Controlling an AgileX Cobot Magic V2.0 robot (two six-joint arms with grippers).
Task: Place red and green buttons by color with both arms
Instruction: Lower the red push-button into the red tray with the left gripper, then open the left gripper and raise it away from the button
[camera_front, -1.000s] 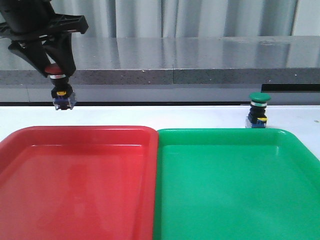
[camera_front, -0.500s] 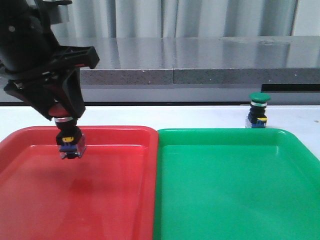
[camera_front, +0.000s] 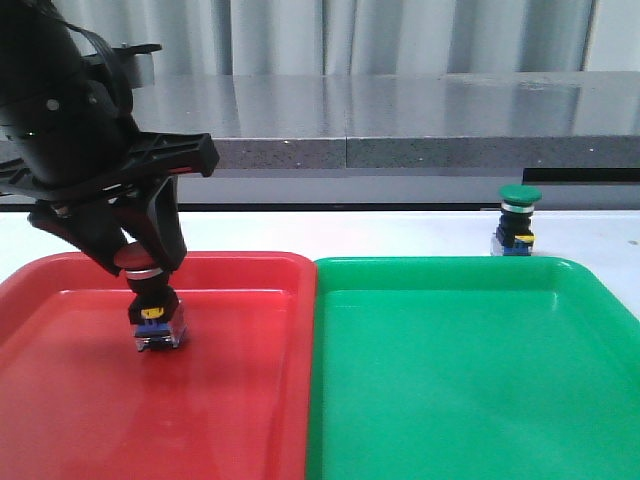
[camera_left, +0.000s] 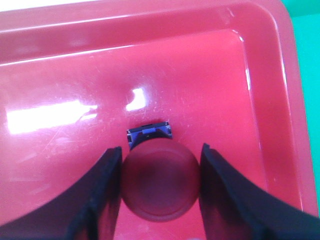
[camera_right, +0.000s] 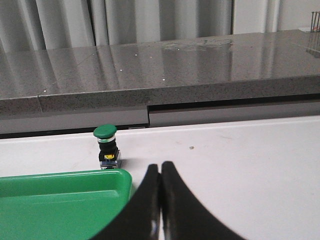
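Here, at the left, the left hand (camera_front: 140, 268) pinches the dark red mushroom-cap push button (camera_front: 153, 310) by its cap, one black finger on each side, as the left wrist view confirms. The button hangs upright with its blue-and-clear base at or just above the floor of the glossy red plastic tray (camera_front: 240, 400); contact cannot be confirmed. Gripping the cap leaves the base free to seat flat. To the right, the green plastic tray (camera_front: 470, 400) touches the red tray edge to edge. Beyond its far right corner, the dark green mushroom-cap push button (camera_front: 517, 222) stands upright on the white bench (camera_front: 400, 232), outside the tray. The right hand (camera_right: 161, 200), fingers pressed together and holding nothing, is well away from that button.
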